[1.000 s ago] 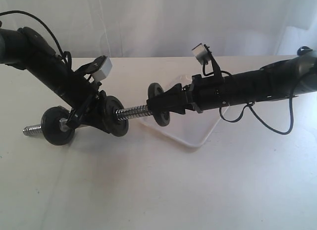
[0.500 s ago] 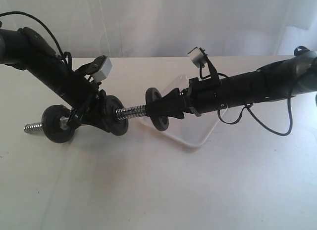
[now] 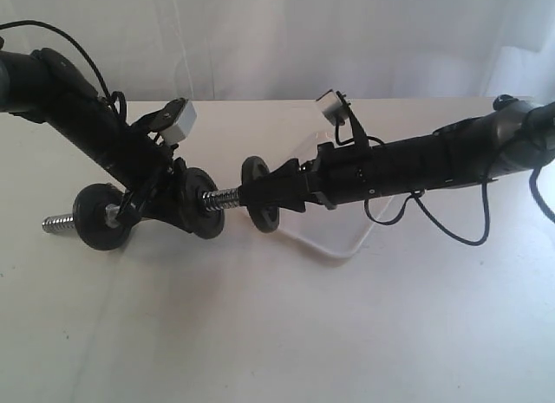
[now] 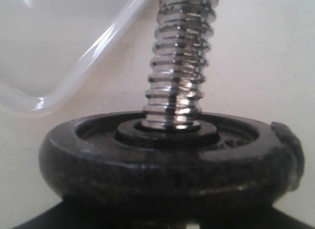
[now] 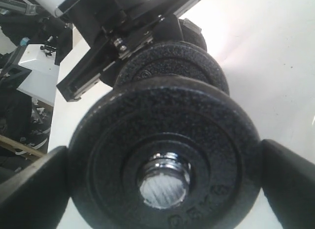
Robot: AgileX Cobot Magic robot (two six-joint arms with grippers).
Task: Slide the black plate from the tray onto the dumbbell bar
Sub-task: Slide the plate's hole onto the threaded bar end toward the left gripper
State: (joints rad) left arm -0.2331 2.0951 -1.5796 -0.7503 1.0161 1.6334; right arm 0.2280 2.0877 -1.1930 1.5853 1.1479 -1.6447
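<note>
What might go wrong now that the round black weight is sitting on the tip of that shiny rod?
1. The black plate, pinched by the right gripper, rides on the coarse thread of the dumbbell bar. If it tilts, it may catch on the ridges and jam.
2. Only the left gripper steadies the bar. A hard push from the right arm might make the bar slip or swing in that grip.

At left of table (image 3: 260, 334): dumbbell bar (image 3: 224, 195), lying left to right, two discs (image 3: 97, 219) on it. On bar's right end: plate (image 3: 263, 217), apart from nearer disc. Right of plate, on table, under right arm (image 3: 434, 159): tray (image 3: 340, 250).
</note>
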